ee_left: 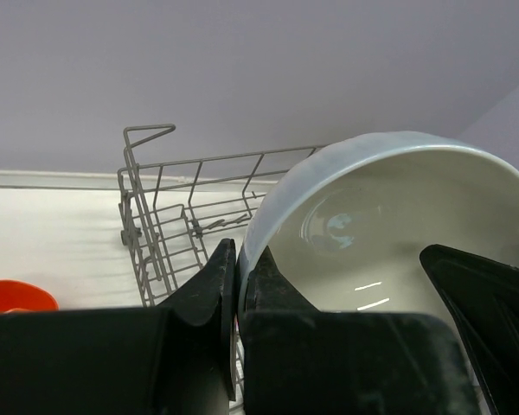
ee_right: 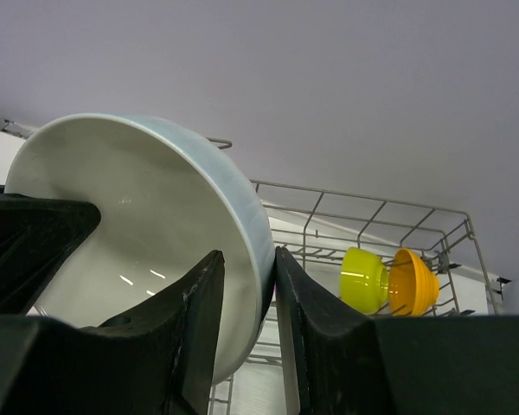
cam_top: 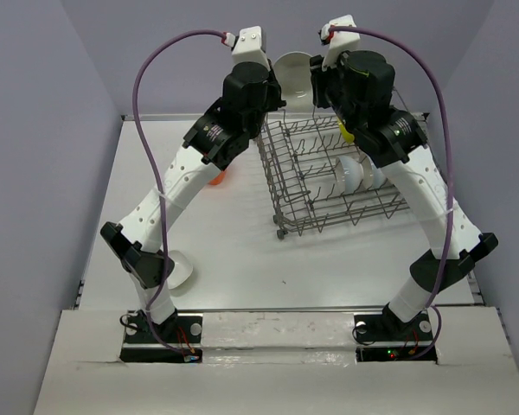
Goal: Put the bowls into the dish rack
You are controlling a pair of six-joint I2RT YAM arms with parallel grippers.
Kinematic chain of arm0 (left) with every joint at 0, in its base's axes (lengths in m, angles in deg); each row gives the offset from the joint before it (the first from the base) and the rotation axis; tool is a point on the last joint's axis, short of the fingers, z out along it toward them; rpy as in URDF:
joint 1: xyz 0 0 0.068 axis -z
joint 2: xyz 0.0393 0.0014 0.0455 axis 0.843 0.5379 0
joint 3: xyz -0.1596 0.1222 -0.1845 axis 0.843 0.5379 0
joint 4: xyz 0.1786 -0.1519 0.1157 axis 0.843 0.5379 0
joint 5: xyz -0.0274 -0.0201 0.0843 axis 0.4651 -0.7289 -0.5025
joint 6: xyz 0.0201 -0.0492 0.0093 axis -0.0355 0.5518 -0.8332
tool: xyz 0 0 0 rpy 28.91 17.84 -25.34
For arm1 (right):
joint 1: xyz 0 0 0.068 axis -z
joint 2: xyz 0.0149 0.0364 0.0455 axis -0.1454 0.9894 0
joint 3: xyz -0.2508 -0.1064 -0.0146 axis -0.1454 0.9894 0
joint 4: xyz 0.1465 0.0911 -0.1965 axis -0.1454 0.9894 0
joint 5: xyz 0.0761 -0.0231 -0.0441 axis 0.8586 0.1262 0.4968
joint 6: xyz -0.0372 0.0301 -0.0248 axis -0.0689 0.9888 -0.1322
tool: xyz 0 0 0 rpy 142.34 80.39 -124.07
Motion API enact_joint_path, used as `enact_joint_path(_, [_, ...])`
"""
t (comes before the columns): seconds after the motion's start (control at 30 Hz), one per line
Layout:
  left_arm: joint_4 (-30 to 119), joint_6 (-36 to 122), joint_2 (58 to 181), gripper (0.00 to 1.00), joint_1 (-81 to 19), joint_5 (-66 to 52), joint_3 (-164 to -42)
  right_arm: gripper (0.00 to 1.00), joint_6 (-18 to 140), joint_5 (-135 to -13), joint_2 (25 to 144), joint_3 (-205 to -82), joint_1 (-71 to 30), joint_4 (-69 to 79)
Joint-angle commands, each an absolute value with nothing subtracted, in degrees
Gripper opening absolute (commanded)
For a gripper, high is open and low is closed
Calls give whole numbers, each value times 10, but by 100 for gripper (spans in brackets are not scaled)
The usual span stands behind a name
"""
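A white bowl (cam_top: 292, 76) hangs in the air above the back left corner of the dish rack (cam_top: 281, 186), between both raised arms. My left gripper (ee_left: 238, 270) is shut on the left side of the white bowl's (ee_left: 398, 207) rim. My right gripper (ee_right: 246, 255) stands astride the opposite side of the white bowl's (ee_right: 130, 216) rim. Its outer finger (ee_right: 307, 303) touches the wall, and a strip of the inside shows beside the inner finger. A lime green bowl (ee_right: 363, 279) and an orange-yellow bowl (ee_right: 415, 283) stand on edge in the dish rack (ee_right: 372, 212).
Two more white bowls (cam_top: 355, 173) lean in the rack's right half. A red-orange bowl (cam_top: 218, 178) sits on the table left of the rack, half hidden by my left arm. Another white bowl (cam_top: 180, 268) lies near the left arm's base. Purple walls close in at back and sides.
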State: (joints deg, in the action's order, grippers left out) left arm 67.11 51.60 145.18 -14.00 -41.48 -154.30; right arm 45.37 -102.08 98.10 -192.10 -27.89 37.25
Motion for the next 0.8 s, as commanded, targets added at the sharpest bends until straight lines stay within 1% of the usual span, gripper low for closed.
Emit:
enact_joint_path(0.0, [595, 518, 1401, 0, -137, -435, -1580, 36, 446, -1025, 970, -1925, -290, 353])
enact_joint_path(0.77, [575, 517, 1390, 0, -136, -434, -1569, 35, 444, -1023, 993, -1932, -300, 359])
